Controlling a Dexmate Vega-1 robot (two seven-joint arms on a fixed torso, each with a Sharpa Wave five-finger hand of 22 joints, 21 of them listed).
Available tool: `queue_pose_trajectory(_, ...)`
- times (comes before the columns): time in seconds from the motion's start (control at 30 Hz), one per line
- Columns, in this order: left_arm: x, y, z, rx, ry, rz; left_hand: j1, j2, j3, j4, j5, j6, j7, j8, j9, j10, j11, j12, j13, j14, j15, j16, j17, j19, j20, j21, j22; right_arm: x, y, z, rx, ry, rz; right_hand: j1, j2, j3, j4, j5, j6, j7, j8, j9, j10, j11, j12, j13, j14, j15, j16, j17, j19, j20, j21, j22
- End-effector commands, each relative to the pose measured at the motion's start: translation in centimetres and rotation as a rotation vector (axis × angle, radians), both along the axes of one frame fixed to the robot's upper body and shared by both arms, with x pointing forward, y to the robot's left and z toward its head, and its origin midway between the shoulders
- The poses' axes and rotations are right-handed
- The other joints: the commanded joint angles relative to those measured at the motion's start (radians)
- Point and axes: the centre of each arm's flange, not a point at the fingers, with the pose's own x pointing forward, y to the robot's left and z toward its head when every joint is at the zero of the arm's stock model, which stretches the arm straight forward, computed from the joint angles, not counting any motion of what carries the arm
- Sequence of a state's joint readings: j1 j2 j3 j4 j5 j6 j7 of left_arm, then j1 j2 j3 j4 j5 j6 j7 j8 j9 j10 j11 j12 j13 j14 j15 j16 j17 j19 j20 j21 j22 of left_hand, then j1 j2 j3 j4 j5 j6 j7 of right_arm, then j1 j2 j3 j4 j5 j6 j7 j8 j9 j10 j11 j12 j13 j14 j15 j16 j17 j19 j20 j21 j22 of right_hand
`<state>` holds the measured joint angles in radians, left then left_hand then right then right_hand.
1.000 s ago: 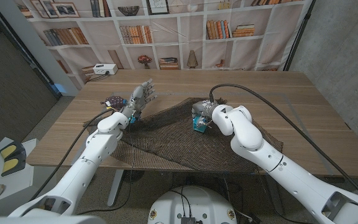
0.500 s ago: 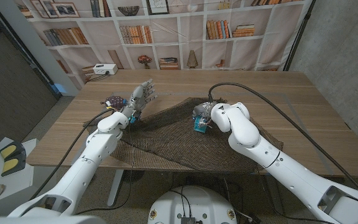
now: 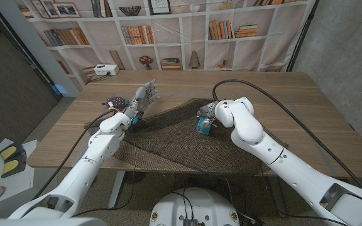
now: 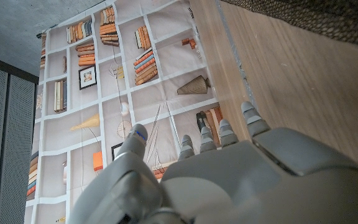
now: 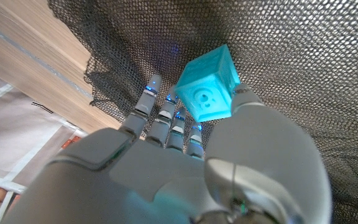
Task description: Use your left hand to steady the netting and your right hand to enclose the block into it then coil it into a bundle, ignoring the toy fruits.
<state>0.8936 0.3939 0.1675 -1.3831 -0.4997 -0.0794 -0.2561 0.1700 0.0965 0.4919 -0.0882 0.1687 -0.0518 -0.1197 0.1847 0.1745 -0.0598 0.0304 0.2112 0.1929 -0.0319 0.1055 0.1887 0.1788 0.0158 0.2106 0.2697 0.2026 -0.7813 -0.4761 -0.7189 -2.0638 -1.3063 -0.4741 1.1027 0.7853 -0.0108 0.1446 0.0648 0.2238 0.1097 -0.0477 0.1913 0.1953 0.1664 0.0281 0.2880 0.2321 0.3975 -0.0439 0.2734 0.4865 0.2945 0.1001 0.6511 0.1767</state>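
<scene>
Both of my hands were over the table's middle band, and each view told me a different part. From the head view my right hand [image 3: 207,118] was largely visible, with the teal block [image 3: 202,126] showing plainly below it, over the dark netting [image 3: 181,141]. The right wrist view made it plain: my thumb and fingertips [image 5: 156,84] were opening, the block sat on the mesh by my thumb, and the mesh's bunched edge lay close to the bare wood beyond. The block was a cube, so it had no long axis; it sat tilted beside my opening fingers, one corner pointing away from my palm, the face with a round embossed mark turned toward the wrist camera.

The netting spread from the table's near edge, where it hung slightly over, up to a peak near the middle, widest toward the near right.

My left hand [image 3: 142,99] stood at the netting's left border with fingers spread and reaching toward the far edge, holding nothing; whether its heel touched the mesh I could not tell. The left wrist view showed those fingertips [image 4: 252,118] apart above bare wood.

Farther left, near that hand, lay a dark toy fruit [image 3: 114,102].
</scene>
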Motion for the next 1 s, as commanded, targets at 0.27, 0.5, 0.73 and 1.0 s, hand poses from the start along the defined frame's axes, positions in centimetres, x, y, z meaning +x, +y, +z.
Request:
queue_pose_trajectory(0.27, -1.4, 0.4, 1.1, -0.009, -0.007, 0.024, -0.008, 0.008, 0.007, 0.001, 0.007, 0.003, 0.005, 0.002, 0.003, 0.000, -0.003, 0.001, 0.002, 0.004, 0.009, -0.001, 0.003, 0.003, 0.002, 0.001, 0.003, -3.3, -0.8, 1.9, 0.190, -0.143, 0.189, -0.049, 0.046, -0.012, 0.022, 0.027, -0.003, 0.014, 0.008, 0.003, -0.009, 0.020, -0.021, -0.001, -0.080, -0.003, -0.028, -0.004, -0.037, -0.001, -0.037, 0.001)
queue_pose_trajectory(0.5, -3.3, 1.1, 2.2, 0.007, -0.042, 0.044, 0.001, 0.024, 0.017, 0.000, 0.008, 0.012, 0.009, 0.005, 0.003, 0.014, 0.003, 0.006, 0.002, 0.012, 0.011, 0.001, 0.002, 0.009, 0.002, 0.002, 0.003, -3.6, 0.2, 1.6, 0.206, -0.194, 0.273, -0.042, 0.048, -0.014, 0.009, 0.029, -0.013, 0.014, 0.004, 0.003, -0.034, 0.015, -0.038, -0.001, -0.135, 0.010, -0.047, -0.008, -0.065, 0.000, -0.057, 0.001)
queue_pose_trajectory(0.73, -5.6, 2.4, 2.8, 0.000, -0.079, 0.106, 0.010, 0.034, 0.027, -0.002, 0.008, 0.035, 0.018, 0.011, 0.003, 0.040, 0.010, 0.015, 0.002, 0.026, 0.014, 0.005, 0.001, 0.011, 0.003, 0.002, 0.003, -3.2, 2.0, 0.9, 0.182, -0.191, 0.334, -0.054, 0.033, -0.026, 0.008, 0.028, 0.001, 0.025, 0.011, 0.004, -0.033, 0.017, -0.040, 0.000, -0.140, 0.010, -0.048, -0.011, -0.072, 0.004, -0.064, 0.001)
queue_pose_trajectory(1.0, -7.7, 5.0, 2.9, -0.012, -0.102, 0.177, 0.015, 0.038, 0.033, -0.003, 0.008, 0.049, 0.020, 0.012, 0.003, 0.063, 0.010, 0.022, 0.002, 0.044, 0.013, 0.009, 0.002, 0.018, 0.002, 0.003, 0.003, -3.1, 4.4, -0.1, 0.117, -0.184, 0.377, -0.048, 0.033, -0.029, -0.002, 0.035, -0.035, 0.025, -0.001, 0.005, -0.069, 0.019, -0.055, 0.003, -0.183, 0.018, -0.061, -0.014, -0.093, 0.007, -0.081, 0.002)
